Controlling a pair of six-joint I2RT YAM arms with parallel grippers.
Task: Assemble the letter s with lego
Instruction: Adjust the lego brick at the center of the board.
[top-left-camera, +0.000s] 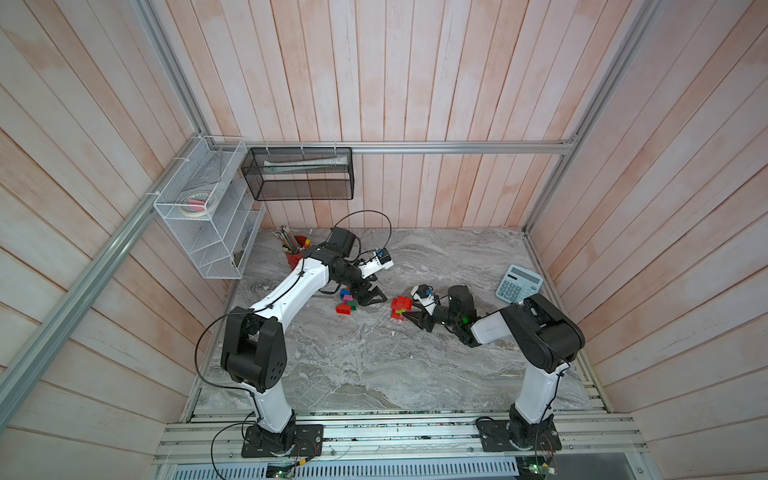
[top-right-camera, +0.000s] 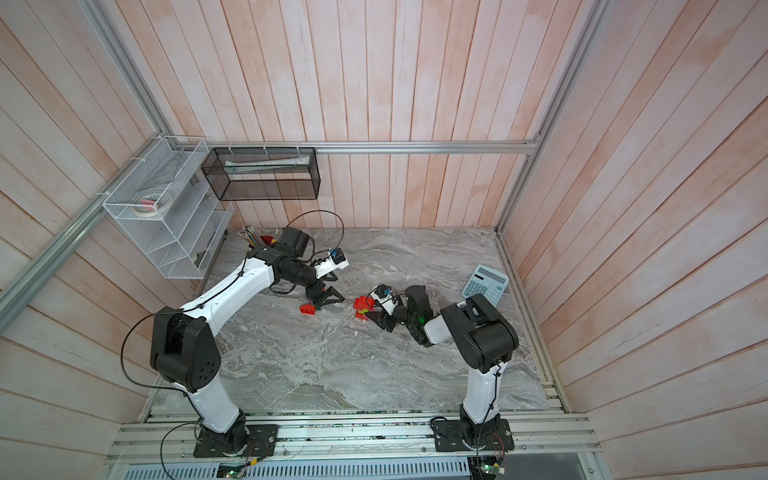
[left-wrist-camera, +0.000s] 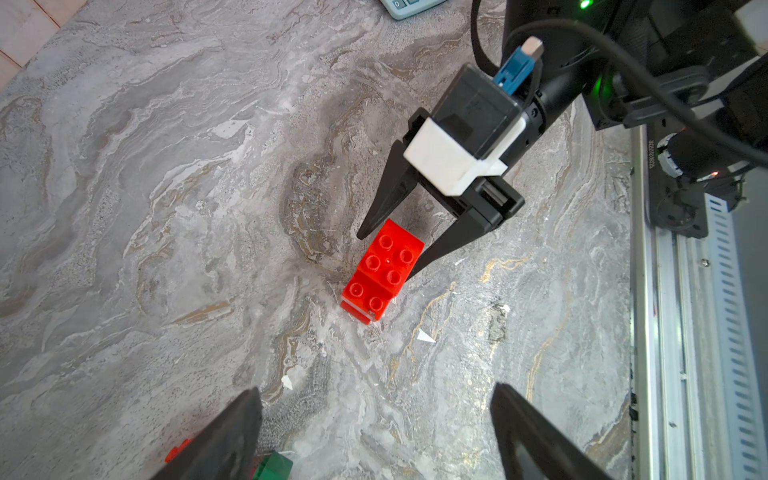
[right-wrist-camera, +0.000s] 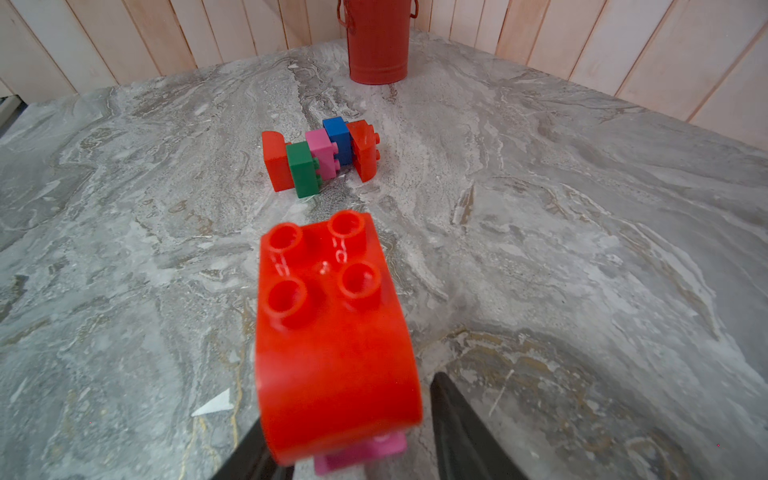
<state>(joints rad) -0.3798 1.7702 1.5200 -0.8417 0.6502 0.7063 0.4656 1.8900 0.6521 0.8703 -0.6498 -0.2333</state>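
Observation:
The lego lies in two groups on the marble table (top-left-camera: 374, 365). A small stack (top-left-camera: 401, 307) (top-right-camera: 362, 306) of red bricks with a lime one stands mid-table. In the right wrist view a curved red brick (right-wrist-camera: 332, 324) tops it, with a pink brick (right-wrist-camera: 365, 451) beneath. My right gripper (top-left-camera: 409, 311) (left-wrist-camera: 386, 255) (right-wrist-camera: 345, 407) straddles this stack, jaws open, with a sliver of table showing beside one finger. Red, dark green, pink and blue bricks (top-left-camera: 347, 300) (right-wrist-camera: 320, 156) lie clustered to the left. My left gripper (top-left-camera: 376, 300) (left-wrist-camera: 376, 390) hangs wide open and empty just right of that cluster.
A pale blue calculator (top-left-camera: 518, 284) lies at the back right. A red pencil cup (top-left-camera: 294, 255) (right-wrist-camera: 378, 41) stands in the back left corner. A white wire shelf (top-left-camera: 208, 208) and a black mesh basket (top-left-camera: 299, 174) hang on the walls. Small white scraps (top-left-camera: 393, 333) dot the table.

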